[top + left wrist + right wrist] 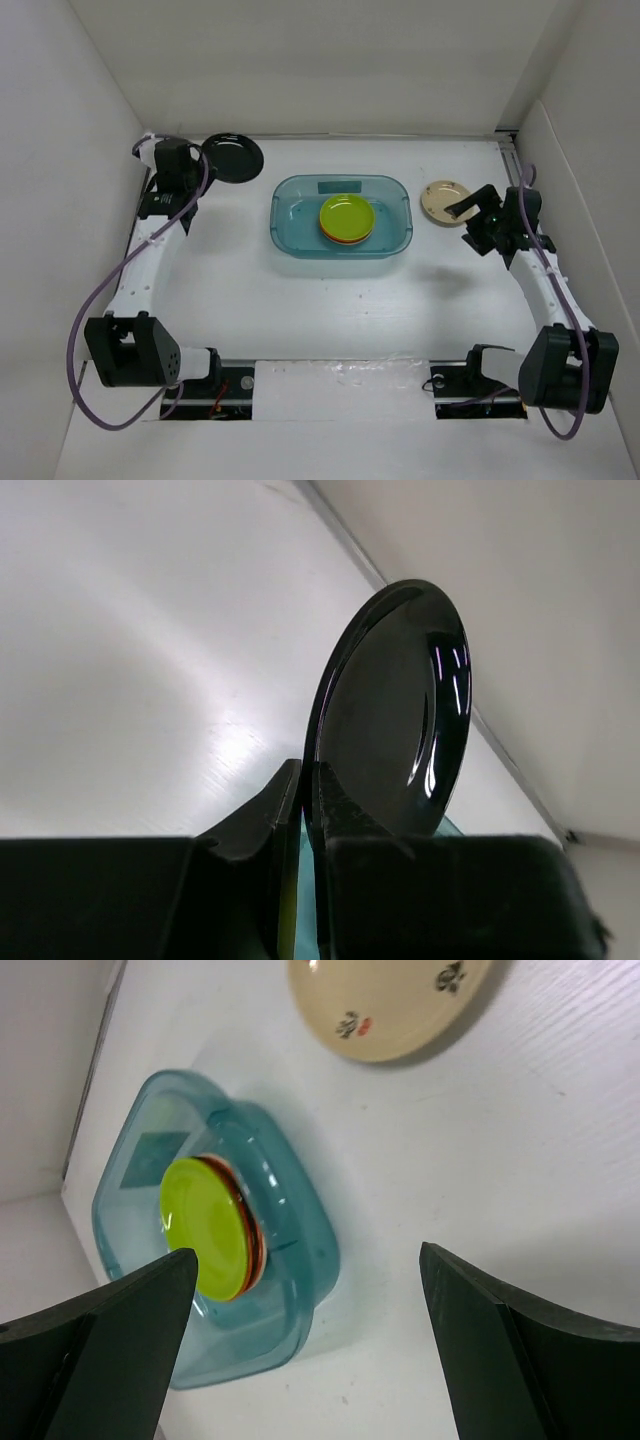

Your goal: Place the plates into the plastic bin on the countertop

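Left end effector (305, 810) clamped on the black plate (395, 710) at its rim, well left of the plastic bin (290, 245). I judge this thin edge grip on gloss could slip mid-carry. Right end effector (308, 1260) fingers apart, near the cream plate (395, 1005).

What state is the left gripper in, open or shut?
The left gripper is shut on the black plate: its wrist view shows both fingers pinching the rim.

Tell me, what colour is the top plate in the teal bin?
The small round plate is lime green; top external view.
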`<state>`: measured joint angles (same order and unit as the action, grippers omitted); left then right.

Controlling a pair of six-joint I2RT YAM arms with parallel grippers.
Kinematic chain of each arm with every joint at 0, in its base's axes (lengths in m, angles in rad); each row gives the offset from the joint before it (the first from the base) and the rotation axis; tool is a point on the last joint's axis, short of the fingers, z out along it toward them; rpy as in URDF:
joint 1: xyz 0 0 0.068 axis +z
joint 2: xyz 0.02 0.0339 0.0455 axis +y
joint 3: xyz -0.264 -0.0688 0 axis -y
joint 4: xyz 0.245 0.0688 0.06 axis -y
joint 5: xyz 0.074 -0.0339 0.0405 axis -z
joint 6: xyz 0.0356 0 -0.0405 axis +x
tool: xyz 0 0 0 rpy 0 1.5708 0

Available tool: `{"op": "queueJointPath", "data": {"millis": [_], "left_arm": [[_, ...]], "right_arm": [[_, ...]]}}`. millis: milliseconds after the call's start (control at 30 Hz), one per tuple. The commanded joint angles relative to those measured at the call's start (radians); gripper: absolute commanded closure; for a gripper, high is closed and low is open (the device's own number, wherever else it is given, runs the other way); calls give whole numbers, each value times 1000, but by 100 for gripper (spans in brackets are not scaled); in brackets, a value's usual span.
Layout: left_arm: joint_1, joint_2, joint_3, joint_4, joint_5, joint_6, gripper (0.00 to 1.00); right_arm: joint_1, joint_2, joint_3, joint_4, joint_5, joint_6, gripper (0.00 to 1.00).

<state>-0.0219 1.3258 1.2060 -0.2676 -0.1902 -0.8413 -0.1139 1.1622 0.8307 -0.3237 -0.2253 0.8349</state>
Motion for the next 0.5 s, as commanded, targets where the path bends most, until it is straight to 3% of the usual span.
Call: {"op": "queueJointPath", "data": {"millis": [0, 133, 233, 467], "left_arm": [[-12, 21, 30, 103, 247, 103, 100], [-214, 197, 138, 113, 299, 156, 100], [-304, 277, 147, 175, 308, 128, 100], [-384, 417, 167, 225, 356, 119, 100]], "right_arm": [[-44, 22, 5, 107, 3, 41, 2], [-113, 112, 15, 136, 5, 65, 2], [-182, 172, 36, 156, -34, 84, 3], [-193, 234, 45, 166, 18, 95, 3]]}}
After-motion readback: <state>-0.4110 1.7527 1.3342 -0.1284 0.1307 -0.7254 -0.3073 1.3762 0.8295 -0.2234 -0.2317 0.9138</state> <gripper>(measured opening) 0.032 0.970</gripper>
